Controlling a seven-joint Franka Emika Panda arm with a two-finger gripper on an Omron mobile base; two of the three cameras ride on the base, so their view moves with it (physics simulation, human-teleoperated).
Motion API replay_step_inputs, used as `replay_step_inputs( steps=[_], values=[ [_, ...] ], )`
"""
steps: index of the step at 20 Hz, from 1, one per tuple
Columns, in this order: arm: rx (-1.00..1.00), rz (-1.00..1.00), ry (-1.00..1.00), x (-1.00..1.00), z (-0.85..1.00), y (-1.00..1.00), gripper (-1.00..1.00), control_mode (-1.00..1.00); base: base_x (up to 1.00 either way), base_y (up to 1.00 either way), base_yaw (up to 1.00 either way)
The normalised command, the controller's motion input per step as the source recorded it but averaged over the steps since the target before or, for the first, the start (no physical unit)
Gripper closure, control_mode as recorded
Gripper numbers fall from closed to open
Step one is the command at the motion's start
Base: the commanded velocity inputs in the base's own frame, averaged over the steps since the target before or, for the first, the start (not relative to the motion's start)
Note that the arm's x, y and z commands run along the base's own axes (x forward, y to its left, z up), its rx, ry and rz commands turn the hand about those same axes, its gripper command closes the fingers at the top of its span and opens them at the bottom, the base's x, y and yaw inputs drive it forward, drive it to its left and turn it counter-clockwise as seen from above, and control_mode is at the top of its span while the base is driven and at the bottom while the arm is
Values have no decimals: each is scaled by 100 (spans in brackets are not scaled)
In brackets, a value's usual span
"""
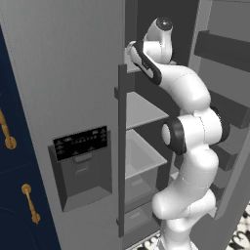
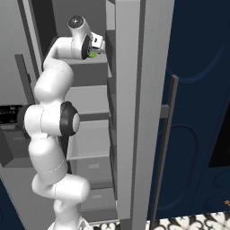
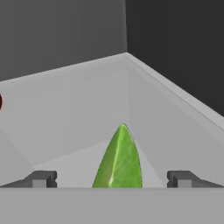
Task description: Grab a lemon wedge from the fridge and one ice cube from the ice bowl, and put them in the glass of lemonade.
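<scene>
1. The wedge (image 3: 119,159) lies on a pale fridge shelf (image 3: 78,113), pointed tip toward twelve o'clock in the hand view, rind side down.
2. Judged by looks, it is light, soft and likely slick with juice. Its tapered shape could squirt out of a hard pinch.
3. Best hold: across the thick middle of the two flat flanks, not the tip.
4. The claw (image 3: 111,178) is spread wide, its tips at nine and three o'clock of the wedge, clear of it. It holds nothing.
5. From the right base view, a green speck (image 2: 93,54) shows at the hand, on an upper shelf of the fridge (image 2: 128,112).
</scene>
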Motion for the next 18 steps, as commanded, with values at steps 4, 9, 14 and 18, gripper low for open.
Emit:
replay_step_inputs(
  steps=[4, 9, 14, 18],
  values=[
    [0, -10, 0, 2, -10, 0, -100, -100, 0, 0, 0],
    [0, -12, 0, -1, -10, 1, -100, -100, 0, 0, 0],
    [0, -11, 6, 0, -16, 2, -100, -100, 0, 0, 0],
    [0, -9, 12, 0, -8, 0, -100, -100, 0, 0, 0]
  ],
)
